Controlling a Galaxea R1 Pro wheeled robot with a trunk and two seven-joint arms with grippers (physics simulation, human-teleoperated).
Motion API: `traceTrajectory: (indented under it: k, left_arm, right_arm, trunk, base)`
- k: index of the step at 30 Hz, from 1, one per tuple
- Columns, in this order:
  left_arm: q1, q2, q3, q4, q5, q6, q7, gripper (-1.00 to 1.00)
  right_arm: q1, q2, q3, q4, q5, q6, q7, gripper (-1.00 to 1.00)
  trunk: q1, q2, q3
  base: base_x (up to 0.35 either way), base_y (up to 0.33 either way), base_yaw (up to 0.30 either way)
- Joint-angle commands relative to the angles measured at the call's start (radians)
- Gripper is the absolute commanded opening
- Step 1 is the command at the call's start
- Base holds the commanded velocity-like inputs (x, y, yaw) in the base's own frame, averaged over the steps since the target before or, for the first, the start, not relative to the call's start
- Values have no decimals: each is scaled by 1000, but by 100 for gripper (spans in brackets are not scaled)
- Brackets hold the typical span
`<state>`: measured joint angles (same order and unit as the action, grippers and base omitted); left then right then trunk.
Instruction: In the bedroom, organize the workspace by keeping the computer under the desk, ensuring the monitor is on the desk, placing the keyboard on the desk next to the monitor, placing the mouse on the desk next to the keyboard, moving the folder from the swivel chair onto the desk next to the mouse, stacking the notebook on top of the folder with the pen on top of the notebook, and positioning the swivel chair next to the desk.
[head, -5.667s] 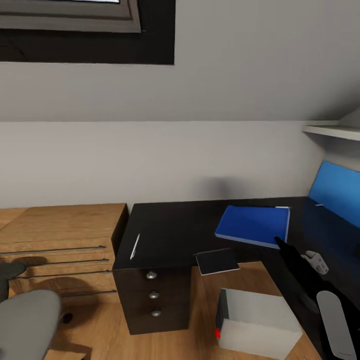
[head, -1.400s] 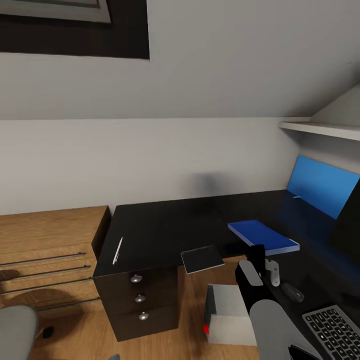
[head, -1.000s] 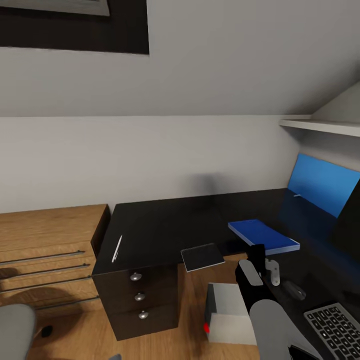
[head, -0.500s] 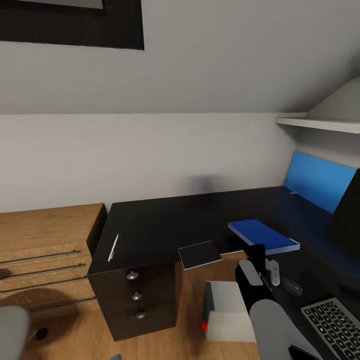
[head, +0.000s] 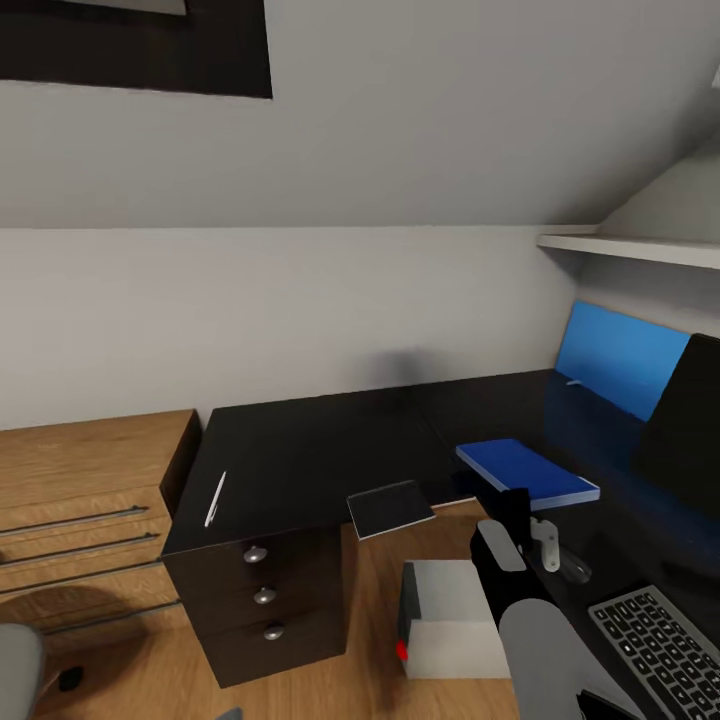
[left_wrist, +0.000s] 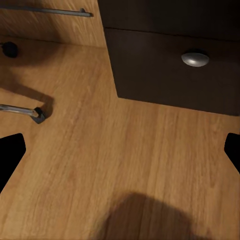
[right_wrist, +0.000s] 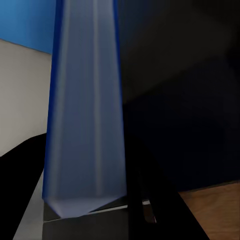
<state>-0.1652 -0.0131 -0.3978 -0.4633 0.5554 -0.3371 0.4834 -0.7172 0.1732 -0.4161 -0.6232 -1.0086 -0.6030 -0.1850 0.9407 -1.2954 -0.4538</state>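
Right hand (head: 525, 520) is clamped on the near corner of the blue folder (head: 525, 470), held flat just over the counter (head: 330, 450), left of the mouse (head: 573, 568) and keyboard (head: 655, 640). Risk: a corner pinch lets it sag or twist out on release. Notebook (head: 390, 508) overhangs the counter edge above the computer (head: 445, 620); a nudge drops it. Left hand (left_wrist: 120, 150) is spread wide, empty, over the floor.

No legible text, labels or numbers anywhere; the keyboard (head: 655, 648) keys look blank, possibly just too small to read, and the folder (head: 527, 472) cover is plain.
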Motion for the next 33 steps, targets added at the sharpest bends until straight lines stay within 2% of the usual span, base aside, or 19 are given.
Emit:
traceTrajectory:
  k: [1, 9, 33]
  left_arm:
    - [-1, 1, -8, 0, 10, -6, 7, 100]
    - [-1, 1, -9, 0, 11, -5, 9, 100]
    - [-1, 1, -9, 0, 13, -5, 6, 100]
  right_arm:
    - [-1, 0, -2, -1, -2, -1, -1, -100]
    - [-1, 0, -3, -1, -2, -1, -1, -100]
    - [-1, 0, -4, -5, -2, -1, -1, -100]
  trunk:
    - [4, -8, -4]
    - [34, -64, -29]
    - [34, -64, -29]
  base:
    - [0, 0, 0]
    - [0, 0, 0]
    - [0, 0, 0]
